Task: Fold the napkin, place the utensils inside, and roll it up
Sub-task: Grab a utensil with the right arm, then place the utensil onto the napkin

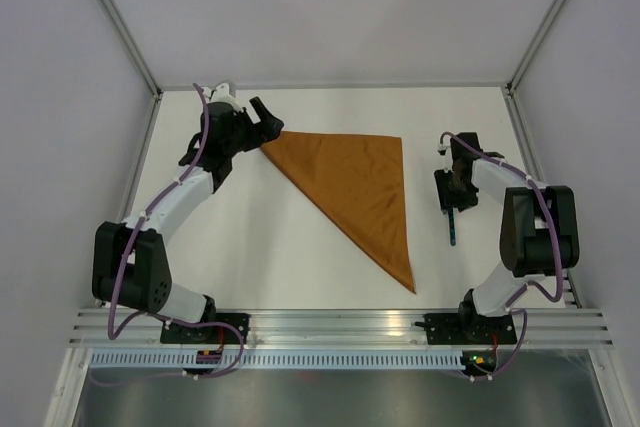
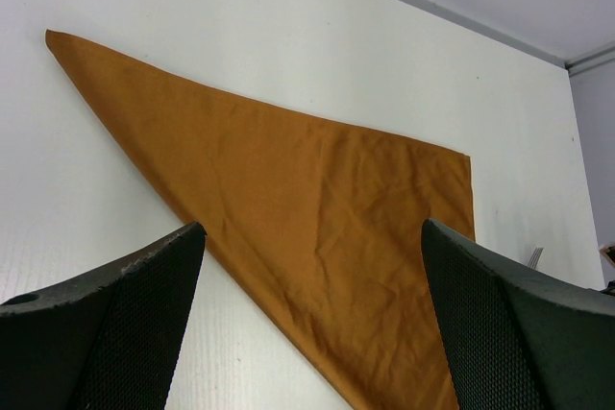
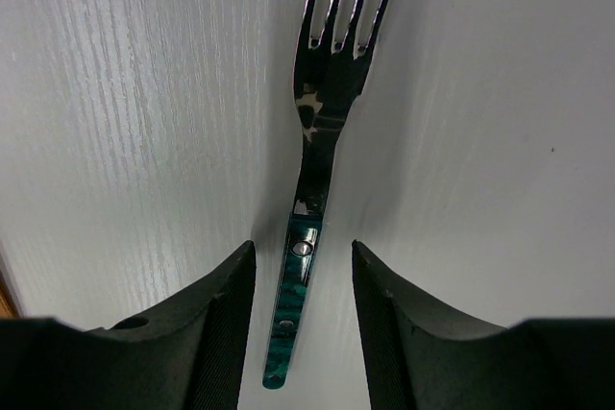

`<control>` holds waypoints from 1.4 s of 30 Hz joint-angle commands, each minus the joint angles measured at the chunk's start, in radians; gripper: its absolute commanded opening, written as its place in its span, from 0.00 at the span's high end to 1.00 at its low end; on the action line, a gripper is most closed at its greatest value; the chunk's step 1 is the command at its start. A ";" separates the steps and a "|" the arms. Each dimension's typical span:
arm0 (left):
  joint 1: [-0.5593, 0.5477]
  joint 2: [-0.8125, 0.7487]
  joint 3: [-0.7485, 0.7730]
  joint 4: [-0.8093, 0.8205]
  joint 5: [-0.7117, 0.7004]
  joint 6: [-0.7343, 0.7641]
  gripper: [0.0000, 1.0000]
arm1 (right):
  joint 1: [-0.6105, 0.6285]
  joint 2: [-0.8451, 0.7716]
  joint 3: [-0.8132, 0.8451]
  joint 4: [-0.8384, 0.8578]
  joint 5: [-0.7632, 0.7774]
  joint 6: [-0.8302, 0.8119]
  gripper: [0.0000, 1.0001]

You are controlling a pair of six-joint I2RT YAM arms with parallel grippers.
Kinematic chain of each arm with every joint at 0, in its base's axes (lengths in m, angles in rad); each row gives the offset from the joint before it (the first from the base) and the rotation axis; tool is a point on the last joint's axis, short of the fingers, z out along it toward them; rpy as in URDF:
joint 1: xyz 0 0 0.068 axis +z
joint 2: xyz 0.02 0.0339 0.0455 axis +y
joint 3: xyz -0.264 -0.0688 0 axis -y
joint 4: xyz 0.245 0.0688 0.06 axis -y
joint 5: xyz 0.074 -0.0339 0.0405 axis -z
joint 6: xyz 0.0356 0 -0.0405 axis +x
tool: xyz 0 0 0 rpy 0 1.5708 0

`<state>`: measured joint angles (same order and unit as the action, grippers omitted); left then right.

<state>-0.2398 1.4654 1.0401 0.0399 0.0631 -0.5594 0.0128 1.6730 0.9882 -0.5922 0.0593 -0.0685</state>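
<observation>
Your left gripper (image 1: 267,119) hangs over the far-left part of the table (image 1: 250,247) with its jaws spread wide and nothing between them. It sits just beside the far-left corner of the napkin, and in its wrist view the cloth lies below the gap between the two dark jaws.

Your right gripper (image 3: 302,252) is low over the right side of the table. Its jaws are parted and straddle the fork's handle, with a strip of bare table showing on each side, so they do not pinch it.

You have a white table, bounded by a metal rail along the near edge.

Largest on it is the napkin (image 1: 360,187), a plain rust-brown cloth lying flat as a triangle. One straight side runs parallel to the far edge, a second runs toward the near edge on the right, and the long side slants from the far-left corner to the near-right point. Faint creases show across it.

Smaller is the fork (image 3: 317,122), which lies flat to the right of the napkin, apart from it and near the table's right edge. It has silver tines and a slim teal handle. From overhead, the handle's end points to the near edge and the tines are hidden under the gripper.
</observation>
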 commanded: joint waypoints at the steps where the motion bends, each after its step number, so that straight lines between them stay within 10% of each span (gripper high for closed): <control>1: 0.008 -0.037 -0.002 0.029 0.020 -0.031 0.03 | -0.005 0.014 0.038 -0.044 0.002 0.001 0.50; 10: 0.013 -0.043 0.003 0.018 0.017 -0.030 0.03 | -0.007 0.013 0.043 -0.043 -0.001 -0.043 0.99; 23: 0.014 -0.048 0.063 -0.074 -0.016 -0.011 0.04 | 0.114 -0.104 0.222 -0.009 -0.121 -0.094 1.00; 42: 0.014 -0.094 0.109 -0.173 -0.117 -0.007 0.04 | 0.611 0.327 0.619 -0.049 -0.101 0.101 0.99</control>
<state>-0.2306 1.4254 1.0916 -0.1081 -0.0269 -0.5598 0.5896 1.9629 1.5230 -0.6041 -0.0727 -0.0292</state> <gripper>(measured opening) 0.967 0.035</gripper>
